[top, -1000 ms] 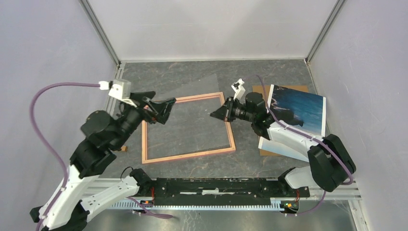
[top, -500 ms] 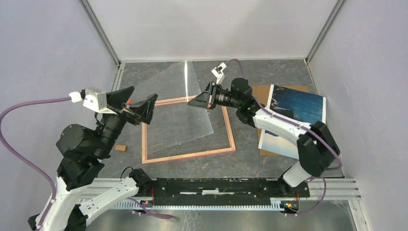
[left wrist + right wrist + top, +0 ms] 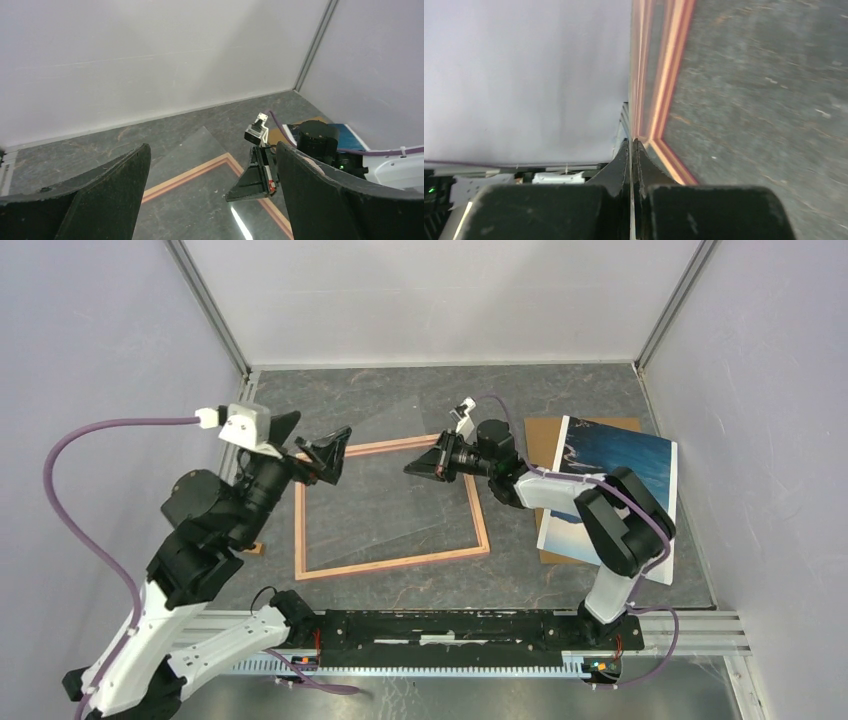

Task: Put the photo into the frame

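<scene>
**Clear pane point(image 3: 200, 147) held over the frame point(image 3: 395, 562).**
Right gripper point(image 3: 415, 467) pinched it, left gripper point(image 3: 324, 423) gaped; next, park it, then fetch the photo point(image 3: 625, 465).

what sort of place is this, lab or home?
Likely a lab test cell: plain white wall panels, aluminium corner posts, dark marbled tabletop with a black mounting rail.

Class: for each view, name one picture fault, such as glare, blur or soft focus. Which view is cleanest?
Left wrist: a bright glare streak on the clear sheet; the left gripper looms dark. Right wrist: the frame is smeared with blur beyond the right gripper. Top external: evenly lit, sharp, cleanest, though the sheet barely shows.
</scene>
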Robot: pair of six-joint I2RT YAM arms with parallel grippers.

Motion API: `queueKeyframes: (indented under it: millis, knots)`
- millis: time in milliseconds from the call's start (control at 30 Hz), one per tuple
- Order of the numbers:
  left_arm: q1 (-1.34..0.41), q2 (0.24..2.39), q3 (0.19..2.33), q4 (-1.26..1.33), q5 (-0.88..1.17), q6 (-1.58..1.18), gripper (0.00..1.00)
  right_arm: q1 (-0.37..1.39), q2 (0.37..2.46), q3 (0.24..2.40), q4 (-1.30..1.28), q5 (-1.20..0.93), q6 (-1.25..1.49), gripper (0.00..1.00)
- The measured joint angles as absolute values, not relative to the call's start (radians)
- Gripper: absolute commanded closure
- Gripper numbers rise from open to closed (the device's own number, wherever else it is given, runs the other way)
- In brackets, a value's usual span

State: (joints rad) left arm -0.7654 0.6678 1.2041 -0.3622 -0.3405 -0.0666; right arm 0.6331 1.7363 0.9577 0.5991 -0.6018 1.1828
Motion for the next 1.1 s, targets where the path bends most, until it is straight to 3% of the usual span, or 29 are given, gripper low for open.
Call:
queueKeyframes:
  millis: [333, 833, 1100]
  knots:
    - [-0.765, 0.78, 1.084, -0.244, -0.397, 0.043, 0.0, 0.567, 1.815, 0.842, 0.657, -0.604, 1.175, 1.0]
    - [-0.529, 0.663, 0.945, -0.115, -0.382, 0.095, 0.0, 0.527, 1.774, 0.788, 0.657, -0.605, 1.117, 1.0]
    - [-0.512, 0.664, 0.926, -0.095, -0.355, 0.095, 0.0, 0.501, 1.774, 0.77, 0.657, -0.627, 1.098, 1.0]
